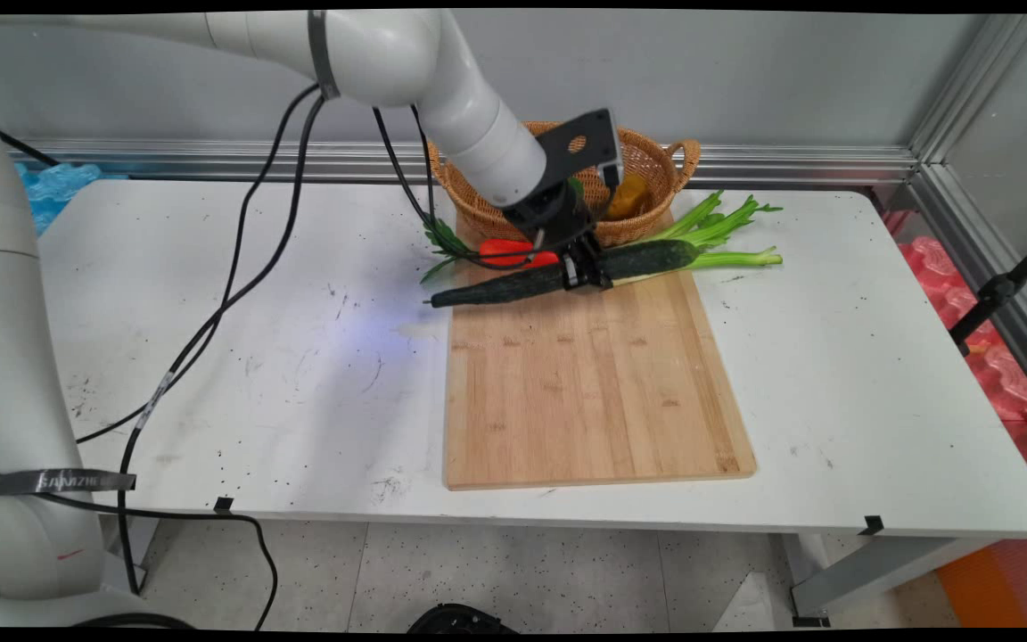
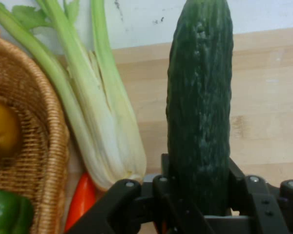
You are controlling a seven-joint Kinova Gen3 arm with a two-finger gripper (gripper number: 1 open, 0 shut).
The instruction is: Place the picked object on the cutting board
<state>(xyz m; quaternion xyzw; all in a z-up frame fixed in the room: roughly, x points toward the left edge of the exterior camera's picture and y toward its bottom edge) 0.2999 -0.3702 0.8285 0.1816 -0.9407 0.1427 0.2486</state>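
Observation:
A long dark green cucumber hangs in the air above the far part of the bamboo cutting board. My gripper is shut on the cucumber near its middle. In the hand view the cucumber runs up from between the gripper linkage. A celery stalk lies beside it, and in the main view the celery reaches right past the board. A red pepper sits just behind the cucumber; its tip shows under the celery.
A wicker basket stands behind the board against the wall, holding a yellow item and a green one. Black cables hang from the arm over the table's left half.

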